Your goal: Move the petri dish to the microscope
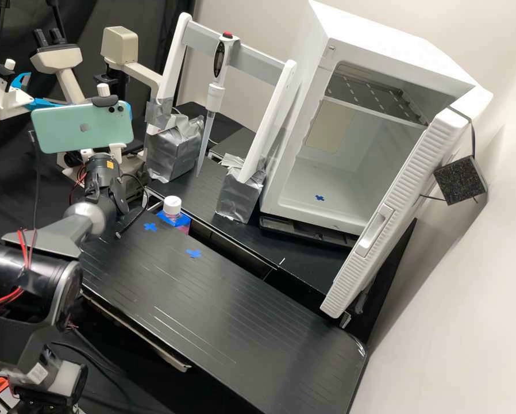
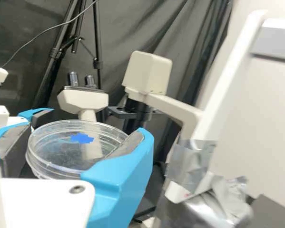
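Observation:
In the high view the gripper (image 1: 128, 109) is mostly hidden behind the green phone on the wrist, at the back left before the microscope (image 1: 120, 46). The wrist view has the gripper (image 2: 84, 137) shut on a clear round petri dish (image 2: 61, 154), one blue finger at either side of its rim. The dish bears a blue cross mark and is held roughly level in the air. Beyond it stands the cream microscope (image 2: 147, 73), with its eyepieces and dark stage (image 2: 125, 113); a visible gap separates dish and stage.
A white frame (image 1: 281, 109) with taped feet holds a pipette (image 1: 214, 98) right of the microscope. The open white incubator (image 1: 304, 190) stands farther right. A white-capped bottle (image 1: 172, 206) is at the bench's (image 1: 223, 305) back edge. Another arm's gripper (image 1: 11, 100) is at far left.

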